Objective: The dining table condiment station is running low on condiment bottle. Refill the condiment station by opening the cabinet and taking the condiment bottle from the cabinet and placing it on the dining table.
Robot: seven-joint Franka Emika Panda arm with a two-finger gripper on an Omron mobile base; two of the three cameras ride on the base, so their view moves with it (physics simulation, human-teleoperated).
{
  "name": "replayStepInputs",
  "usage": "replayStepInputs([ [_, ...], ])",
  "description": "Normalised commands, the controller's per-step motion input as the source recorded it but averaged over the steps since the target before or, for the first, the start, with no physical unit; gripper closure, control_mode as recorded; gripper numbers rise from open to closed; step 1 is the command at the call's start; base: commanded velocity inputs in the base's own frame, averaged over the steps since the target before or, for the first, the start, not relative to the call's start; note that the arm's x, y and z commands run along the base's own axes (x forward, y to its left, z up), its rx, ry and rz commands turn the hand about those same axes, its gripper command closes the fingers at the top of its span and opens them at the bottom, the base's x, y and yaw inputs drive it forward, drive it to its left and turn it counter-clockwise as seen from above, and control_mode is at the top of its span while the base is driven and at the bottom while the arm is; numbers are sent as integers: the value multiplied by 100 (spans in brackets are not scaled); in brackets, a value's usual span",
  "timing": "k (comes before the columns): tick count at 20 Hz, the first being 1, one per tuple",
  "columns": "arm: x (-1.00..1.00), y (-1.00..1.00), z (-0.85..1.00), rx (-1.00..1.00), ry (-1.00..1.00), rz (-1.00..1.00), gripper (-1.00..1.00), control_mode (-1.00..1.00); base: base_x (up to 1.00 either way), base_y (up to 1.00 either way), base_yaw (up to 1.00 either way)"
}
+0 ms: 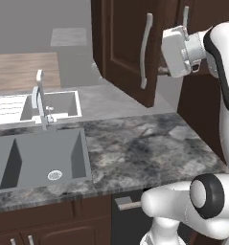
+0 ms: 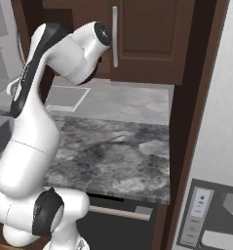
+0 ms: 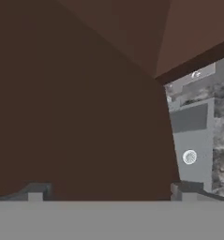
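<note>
Nearest to the base: dark stone counter (image 1: 149, 148) with a grey double sink (image 1: 39, 158) set into its left part, drain (image 1: 54, 175) in the right basin, silver faucet (image 1: 40, 98) behind it. Under the counter edge, a low brown cabinet front with a short handle (image 1: 129, 205). In the right base view the same counter (image 2: 113, 151) runs up to a tall dark wood panel (image 2: 196, 112) on the right, pale wall with a grey control panel (image 2: 196, 217) beyond that. Arm reaches up and forward to the cabinet (image 1: 130, 43) above the counter; its left door (image 1: 125, 52) is swung partly open toward the sink side, long curved silver handle (image 1: 145, 50) on its face. The hand sits at the open edge of that door, wrist housing next to the second handle (image 1: 185, 16). In the hand view the gripper (image 3: 111, 192) is right up against dark brown wood, fingertips (image 3: 36, 192) far apart at the bottom corners, jaws wide, nothing between them. Sink and drain (image 3: 190, 156) show past the door edge on the right. Condiment bottle: cannot see it in the cabinet opening from these angles. Far left, a pale wood surface (image 1: 20, 72) behind the sink.
</note>
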Motion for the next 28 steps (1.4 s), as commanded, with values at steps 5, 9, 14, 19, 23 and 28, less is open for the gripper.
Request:
replayStepInputs([
  [5,-20,80,0,-13,-24,1,-100,-100,0,0,0],
  [9,3,61,0,-11,-19,0,-100,-100,0,0,0],
  [14,20,51,-4,-10,-11,0,-100,-100,0,0,0],
  [19,13,49,-10,-17,-4,0,-100,-100,0,0,0],
  [23,0,68,-30,-24,-9,0,-100,-100,0,0,0],
  [28,0,31,-36,-22,-2,0,-100,-100,0,0,0],
])
